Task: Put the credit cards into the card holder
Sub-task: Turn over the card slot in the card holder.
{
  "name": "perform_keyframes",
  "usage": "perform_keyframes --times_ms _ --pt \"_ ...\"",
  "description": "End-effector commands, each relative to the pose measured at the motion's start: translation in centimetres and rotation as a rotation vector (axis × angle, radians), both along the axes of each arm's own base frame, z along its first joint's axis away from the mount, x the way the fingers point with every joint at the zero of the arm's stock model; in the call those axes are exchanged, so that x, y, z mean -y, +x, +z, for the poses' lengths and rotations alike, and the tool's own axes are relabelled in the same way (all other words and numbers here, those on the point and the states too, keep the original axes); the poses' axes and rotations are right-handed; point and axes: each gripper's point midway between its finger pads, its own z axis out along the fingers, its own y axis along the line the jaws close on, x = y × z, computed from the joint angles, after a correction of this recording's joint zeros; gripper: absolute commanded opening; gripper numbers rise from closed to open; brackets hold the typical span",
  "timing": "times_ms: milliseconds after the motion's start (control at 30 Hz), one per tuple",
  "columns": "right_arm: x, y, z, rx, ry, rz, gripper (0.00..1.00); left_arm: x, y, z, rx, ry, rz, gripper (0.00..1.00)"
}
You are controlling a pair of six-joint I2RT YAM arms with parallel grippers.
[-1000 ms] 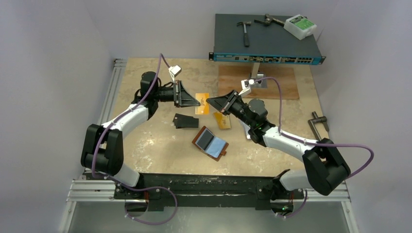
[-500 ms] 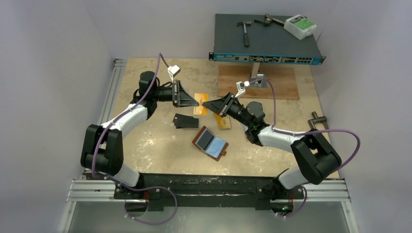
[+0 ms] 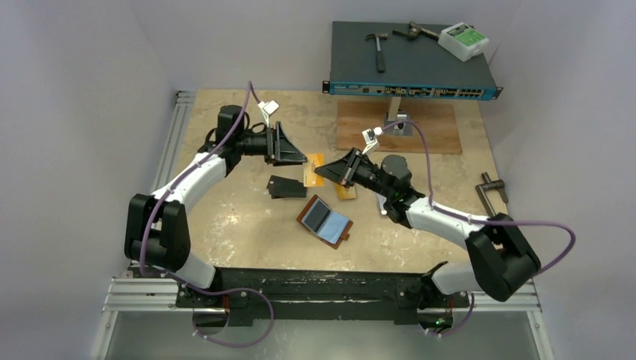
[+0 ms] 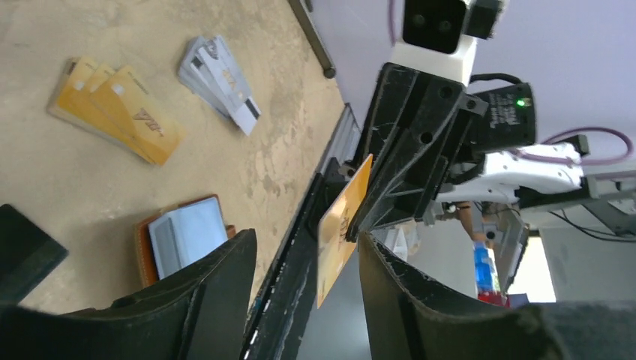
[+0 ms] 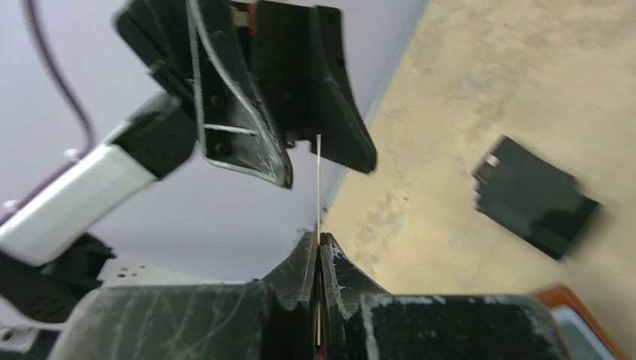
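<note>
Two pincers meet nose to nose above the bench [image 3: 247, 217], just above the centre of the overhead view. The right pincer [image 5: 319, 244] is clamped tight on a gold card [image 4: 341, 225], gripping it by one end so that it stands on edge in the air, clear of the bench. The left pincer [image 4: 306, 247] faces it with its jaws parted fairly wide, one finger on each side of the card's free end. From the right wrist view a gap shows on both sides of the thin edge, so it holds nothing. The card holder [image 3: 325, 220] lies open on the bench with its light blue inside up, just below the meeting point in the overhead view. A small stack of black cards [image 3: 286, 187] lies near it, to the upper left. In the left wrist view a fan of gold cards [image 4: 116, 109] lies flat at the upper left, with a fan of silvery cards [image 4: 217, 71] just to its right, both apart from the holder. A network switch [image 3: 412, 56] sits at the top of the overhead view.
</note>
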Motion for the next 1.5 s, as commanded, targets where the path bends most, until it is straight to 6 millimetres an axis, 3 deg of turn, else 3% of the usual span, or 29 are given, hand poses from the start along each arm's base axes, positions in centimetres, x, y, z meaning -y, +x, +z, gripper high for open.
perform_keyframes --times_ms 0,100,200,367,633,800,1467 --pt "2.5 0.0 -4.1 -0.065 -0.326 -0.064 0.00 -2.2 -0.7 -3.6 0.031 0.256 0.044 0.53" --pt "4.4 -2.2 -9.0 -0.191 -0.489 -0.012 0.00 -2.7 -1.8 -7.4 -0.009 0.365 0.028 0.54" --pt "6.0 -5.5 -12.8 -0.306 -0.555 0.056 0.00 -1.9 -3.6 -10.8 -0.018 0.442 -0.034 0.55" --pt "8.4 -8.8 -15.4 -0.406 -0.590 0.059 0.00 0.2 -5.2 -13.7 -0.012 0.493 -0.123 0.56" --pt "10.7 -11.9 -17.1 -0.488 -0.615 0.070 0.00 1.2 -5.5 -16.5 -0.010 0.545 -0.172 0.55" --pt "11.0 -12.1 -17.8 -0.507 -0.611 0.072 0.00 0.9 -5.6 -17.4 0.012 0.574 -0.174 0.51" --pt "11.2 -11.6 -17.0 -0.468 -0.603 0.083 0.00 0.7 -5.4 -16.7 0.089 0.610 -0.175 0.49"
